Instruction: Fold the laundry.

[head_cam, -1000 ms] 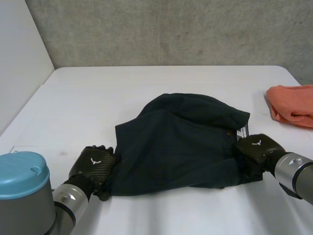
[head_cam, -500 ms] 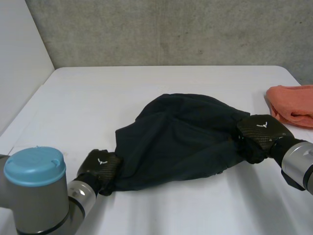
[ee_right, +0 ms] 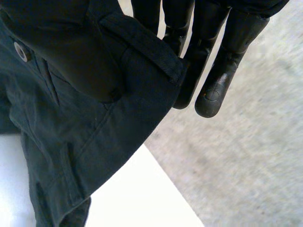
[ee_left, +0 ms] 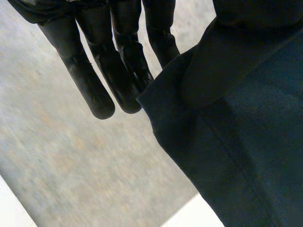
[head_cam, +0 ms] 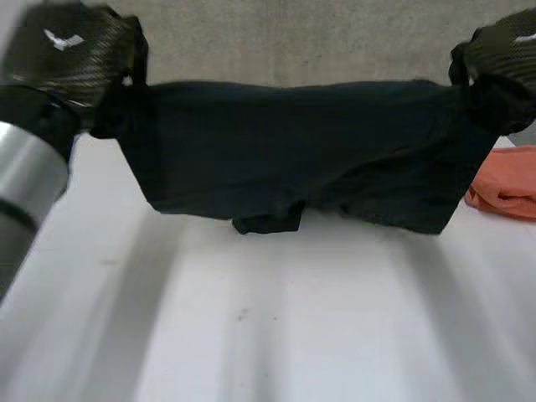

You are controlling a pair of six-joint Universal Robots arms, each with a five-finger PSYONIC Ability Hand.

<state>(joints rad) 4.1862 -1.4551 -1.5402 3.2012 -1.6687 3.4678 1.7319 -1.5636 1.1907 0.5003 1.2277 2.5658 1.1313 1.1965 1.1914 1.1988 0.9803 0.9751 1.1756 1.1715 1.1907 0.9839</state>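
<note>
Head view: dark garment [head_cam: 310, 151] spread wide in the air, hanging clear above the bench [head_cam: 293, 335].
Left hand [head_cam: 75, 50]: at the garment's upper corner on my left side, fingers [ee_left: 90, 80] straight, cloth pinched in beside them.
Right hand [head_cam: 507, 46]: at the garment's opposite upper corner, straight fingers [ee_right: 222, 71] clamping the waistband edge.
Orange cloth [head_cam: 507, 188]: lying on the bench, just beside the garment's lower right corner.
</note>
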